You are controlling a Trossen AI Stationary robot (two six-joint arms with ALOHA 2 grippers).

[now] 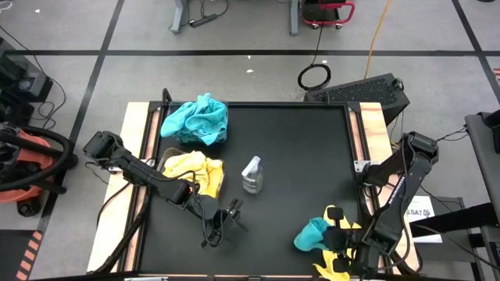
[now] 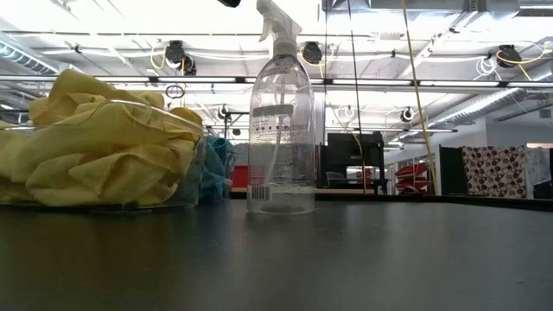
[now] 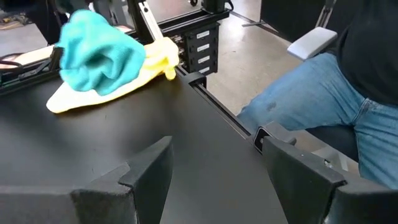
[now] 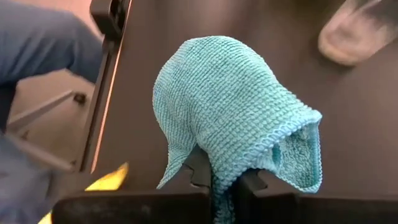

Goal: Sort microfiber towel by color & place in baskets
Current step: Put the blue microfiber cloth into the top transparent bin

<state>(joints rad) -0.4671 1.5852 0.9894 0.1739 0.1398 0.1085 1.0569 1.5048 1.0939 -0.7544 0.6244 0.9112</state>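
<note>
At the table's near right corner, my right gripper (image 4: 222,182) is pinched tight on a teal towel (image 4: 233,112), which drapes over its fingers above a yellow towel (image 1: 336,261). My left gripper (image 1: 223,218) waits near the front edge, jaws wide and holding nothing. One basket (image 1: 178,117) holds teal towels, the other basket (image 2: 192,173) yellow ones; a spray bottle (image 1: 251,173) stands beside it.

dark jointed arms (image 1: 148,173), black cables, matte black jaws
</note>
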